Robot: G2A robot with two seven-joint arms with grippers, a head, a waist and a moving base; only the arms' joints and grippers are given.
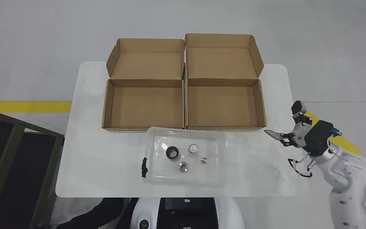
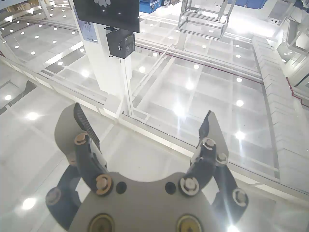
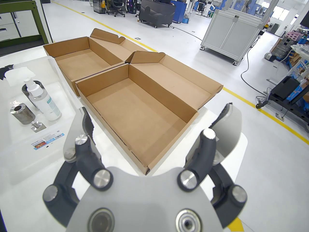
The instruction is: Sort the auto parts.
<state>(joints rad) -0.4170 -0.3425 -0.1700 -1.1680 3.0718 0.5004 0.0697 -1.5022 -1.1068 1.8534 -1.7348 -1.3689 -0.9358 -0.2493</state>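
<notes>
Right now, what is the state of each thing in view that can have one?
left box, open, lid folded back, nothing inside.
right box, open, lid folded back, nothing inside.
clear bin, uncovered, holding four items.
spray bottle, upright in the bin.
hollow metal cylinder, upright in the bin.
dark ring, in the bin.
small metal piece, on the bin floor.
left gripper, open, holding nothing.
right gripper, open, holding nothing.

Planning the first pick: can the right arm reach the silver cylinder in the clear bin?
Probably yes: the right gripper is open, the clear bin looks open-topped, though the spray bottle stands close beside the silver cylinder.
</notes>
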